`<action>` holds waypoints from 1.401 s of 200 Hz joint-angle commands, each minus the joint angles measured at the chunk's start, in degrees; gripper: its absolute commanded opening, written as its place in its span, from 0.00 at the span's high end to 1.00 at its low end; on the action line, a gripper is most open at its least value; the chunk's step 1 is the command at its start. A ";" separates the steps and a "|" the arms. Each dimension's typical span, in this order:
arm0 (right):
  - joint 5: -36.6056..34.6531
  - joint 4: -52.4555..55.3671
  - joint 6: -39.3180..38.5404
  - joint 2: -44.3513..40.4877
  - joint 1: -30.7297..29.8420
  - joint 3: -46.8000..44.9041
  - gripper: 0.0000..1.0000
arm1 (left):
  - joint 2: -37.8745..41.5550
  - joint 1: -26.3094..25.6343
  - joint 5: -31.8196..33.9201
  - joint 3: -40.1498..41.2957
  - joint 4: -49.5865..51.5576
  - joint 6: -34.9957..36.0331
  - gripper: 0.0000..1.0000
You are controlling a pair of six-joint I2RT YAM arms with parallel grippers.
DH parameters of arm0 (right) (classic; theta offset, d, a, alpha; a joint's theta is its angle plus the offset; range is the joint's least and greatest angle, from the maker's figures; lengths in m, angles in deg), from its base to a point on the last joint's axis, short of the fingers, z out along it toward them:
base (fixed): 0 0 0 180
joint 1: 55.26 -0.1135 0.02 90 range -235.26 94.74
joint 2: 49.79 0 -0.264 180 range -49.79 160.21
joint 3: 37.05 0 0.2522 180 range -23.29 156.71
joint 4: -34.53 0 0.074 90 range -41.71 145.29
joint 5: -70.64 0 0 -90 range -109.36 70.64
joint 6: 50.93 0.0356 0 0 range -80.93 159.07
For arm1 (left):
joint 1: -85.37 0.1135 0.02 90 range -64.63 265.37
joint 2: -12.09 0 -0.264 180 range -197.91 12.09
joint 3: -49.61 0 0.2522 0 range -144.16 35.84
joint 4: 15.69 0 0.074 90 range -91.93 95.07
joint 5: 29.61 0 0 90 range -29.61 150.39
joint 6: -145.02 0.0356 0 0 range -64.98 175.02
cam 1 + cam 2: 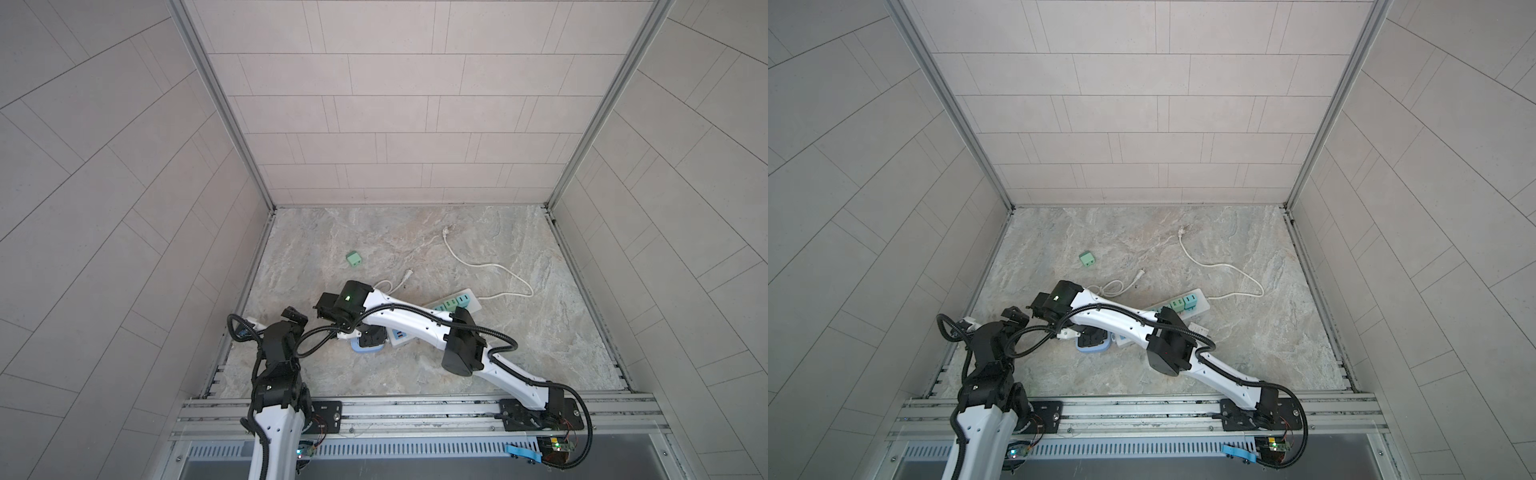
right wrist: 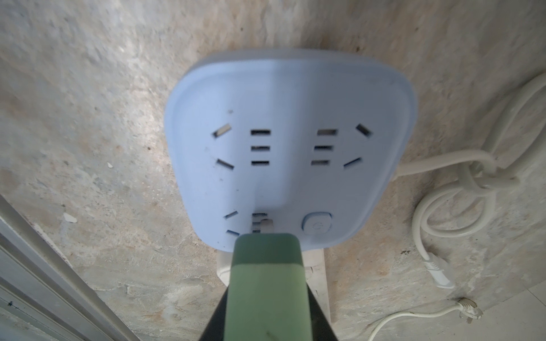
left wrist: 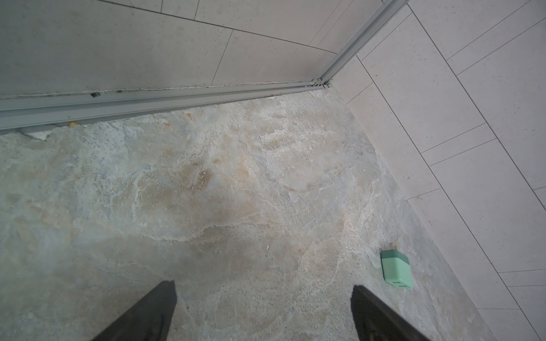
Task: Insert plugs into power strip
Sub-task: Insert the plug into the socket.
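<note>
Marbled tabletop point(image 1: 415, 249), near left: right gripper point(image 2: 267, 316) pinches a green plug point(image 2: 266, 265), prongs at the blue power strip point(image 2: 289, 97). Empty, the left gripper point(image 3: 263, 313) gapes wide. Misaligned prongs could shove the unbraced strip aside.

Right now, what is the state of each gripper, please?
Left gripper: open, holding nothing.
Right gripper: shut on a green plug.

plug point(image 2: 267, 283) over power strip point(image 2: 289, 100)
</note>
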 commanded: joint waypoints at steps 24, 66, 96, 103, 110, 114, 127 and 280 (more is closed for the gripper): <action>2.15 1.00 -1.84 4.16 -2.11 1.84 1.00 | 0.41 0.23 0.99 0.79 -0.49 -0.62 0.00; 2.43 0.84 -2.45 5.12 -2.10 2.03 1.00 | 0.42 0.25 0.84 0.93 -0.77 -0.59 0.00; 3.99 1.10 -2.46 7.64 -2.07 1.37 1.00 | 0.58 0.21 0.75 0.97 -0.84 -0.53 0.00; 5.06 1.36 -2.41 8.20 -2.08 0.73 1.00 | 0.59 0.27 0.69 0.96 -0.84 -0.45 0.00; 6.37 1.78 -2.21 8.45 -2.10 -0.46 1.00 | 0.59 0.25 0.67 0.97 -0.82 -0.45 0.00; 7.30 2.01 -2.16 8.52 -2.10 -1.25 1.00 | 0.59 0.27 0.65 0.97 -0.84 -0.46 0.00; 10.01 2.90 -1.74 8.40 -2.10 -4.11 1.00 | 0.64 0.25 0.58 0.98 -0.98 -0.45 0.00; 11.36 4.76 1.90 2.26 -0.79 -5.66 0.28 | -3.08 0.26 -6.18 0.94 -9.51 3.22 0.00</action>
